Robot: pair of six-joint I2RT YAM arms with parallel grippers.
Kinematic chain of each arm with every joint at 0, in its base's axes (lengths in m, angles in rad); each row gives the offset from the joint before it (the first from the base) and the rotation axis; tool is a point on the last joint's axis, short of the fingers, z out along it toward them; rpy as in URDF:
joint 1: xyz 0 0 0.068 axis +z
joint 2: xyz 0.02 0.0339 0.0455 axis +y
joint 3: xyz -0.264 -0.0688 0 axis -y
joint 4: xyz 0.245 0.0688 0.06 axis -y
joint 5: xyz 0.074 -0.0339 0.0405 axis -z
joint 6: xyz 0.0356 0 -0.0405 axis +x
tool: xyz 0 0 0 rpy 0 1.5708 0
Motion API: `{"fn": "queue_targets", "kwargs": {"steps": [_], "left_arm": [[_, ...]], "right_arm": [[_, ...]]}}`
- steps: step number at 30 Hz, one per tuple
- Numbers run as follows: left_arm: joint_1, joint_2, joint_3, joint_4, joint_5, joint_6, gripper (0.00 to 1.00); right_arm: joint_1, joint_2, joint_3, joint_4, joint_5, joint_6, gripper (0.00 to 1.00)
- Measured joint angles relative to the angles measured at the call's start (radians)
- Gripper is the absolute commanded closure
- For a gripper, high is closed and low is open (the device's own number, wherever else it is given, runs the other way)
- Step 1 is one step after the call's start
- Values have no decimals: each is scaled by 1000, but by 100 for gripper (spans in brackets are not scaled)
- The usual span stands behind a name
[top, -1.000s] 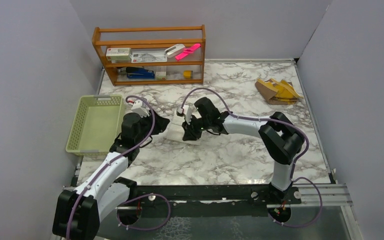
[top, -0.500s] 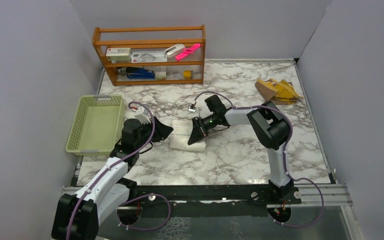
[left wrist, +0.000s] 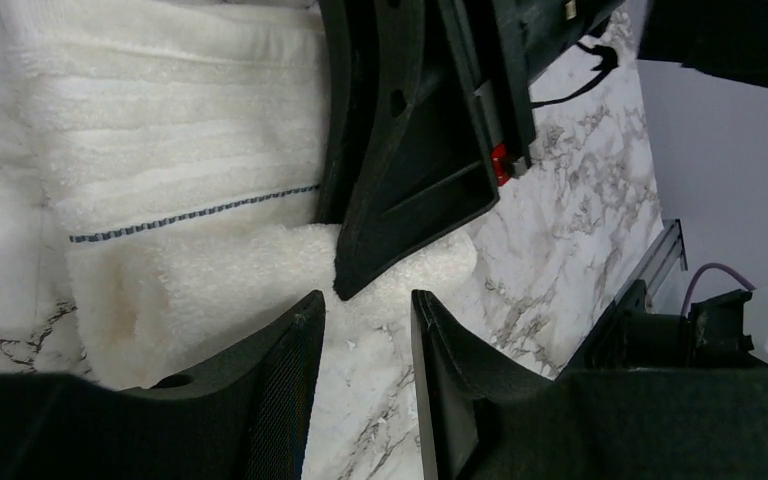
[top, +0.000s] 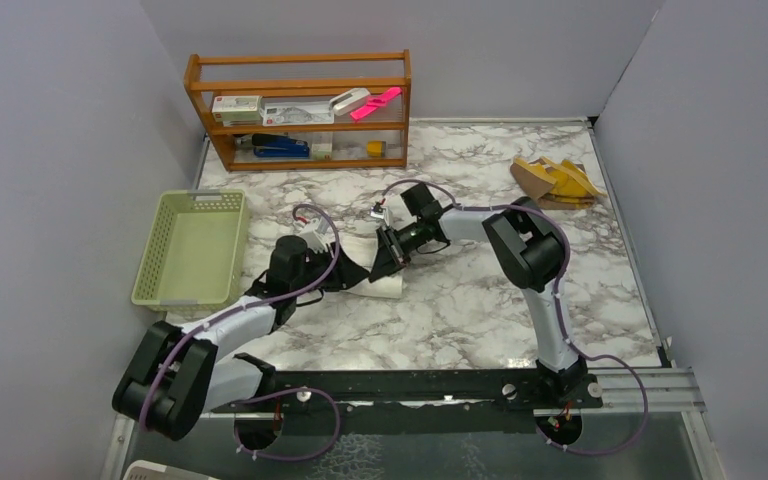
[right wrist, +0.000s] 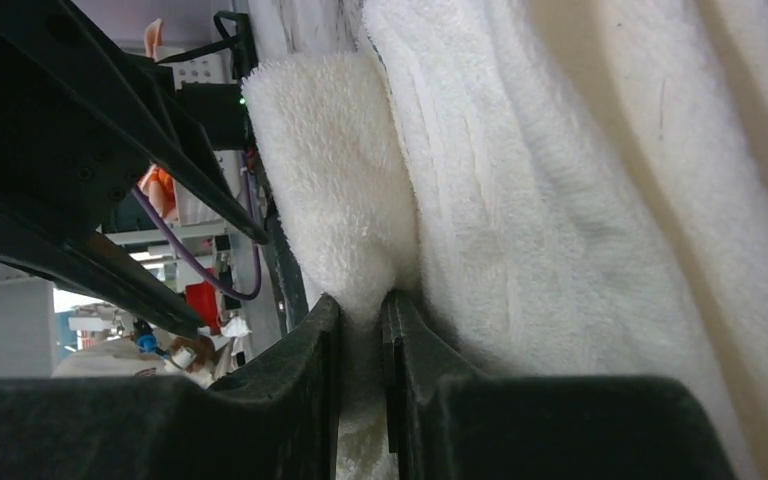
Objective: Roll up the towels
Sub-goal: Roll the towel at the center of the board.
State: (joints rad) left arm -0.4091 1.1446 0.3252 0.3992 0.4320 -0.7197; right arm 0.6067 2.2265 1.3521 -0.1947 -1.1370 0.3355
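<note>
The white towel (top: 388, 288) lies partly rolled on the marble table between my two grippers; most of it is hidden under them in the top view. My right gripper (top: 382, 265) is shut on a fold of the white towel (right wrist: 560, 200), pinched between its fingertips (right wrist: 360, 305). My left gripper (top: 352, 275) stands open at the near edge of the towel (left wrist: 190, 180), with bare marble showing between its fingers (left wrist: 365, 310). The right gripper's black finger (left wrist: 410, 150) rests on the towel just ahead of it. The mustard-yellow towel (top: 555, 180) lies crumpled at the far right.
A pale green basket (top: 190, 200) stands at the left edge of the table. A wooden shelf (top: 300, 110) with small office items stands at the back. White walls close in the table on three sides.
My left arm has dropped low and reached right to the towel's near edge. The right gripper has turned and stayed in about the same place with the towel fold.
</note>
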Motion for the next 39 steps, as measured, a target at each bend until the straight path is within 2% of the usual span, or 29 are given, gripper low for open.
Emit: {"fn": "queue_targets", "kwargs": {"steps": [5,6,10,17,21,25,29,35,39], "left_arm": [[-5,113,-2,50,-23,0,61],[-5,133,-2,59,-35,1,62],[-5,185,2,101,-58,3,62],[-3,225,26,89,-117,32,62],[-5,227,29,74,-134,47,62],[-5,235,41,61,-135,57,62],[-4,249,51,58,-134,61,62],[-3,264,67,53,-134,66,62],[-3,266,74,42,-134,72,62]], "right_arm": [[0,-1,15,-26,28,-11,68],[0,-2,15,-28,32,-18,59],[0,-40,-6,-18,67,-64,38],[-15,-309,-190,71,261,-192,25],[-8,-459,-312,198,359,-250,10],[32,-620,-508,395,486,-378,5],[191,-770,-706,579,620,-570,4],[383,-724,-721,657,862,-856,7],[441,-624,-694,667,1018,-978,12]]}}
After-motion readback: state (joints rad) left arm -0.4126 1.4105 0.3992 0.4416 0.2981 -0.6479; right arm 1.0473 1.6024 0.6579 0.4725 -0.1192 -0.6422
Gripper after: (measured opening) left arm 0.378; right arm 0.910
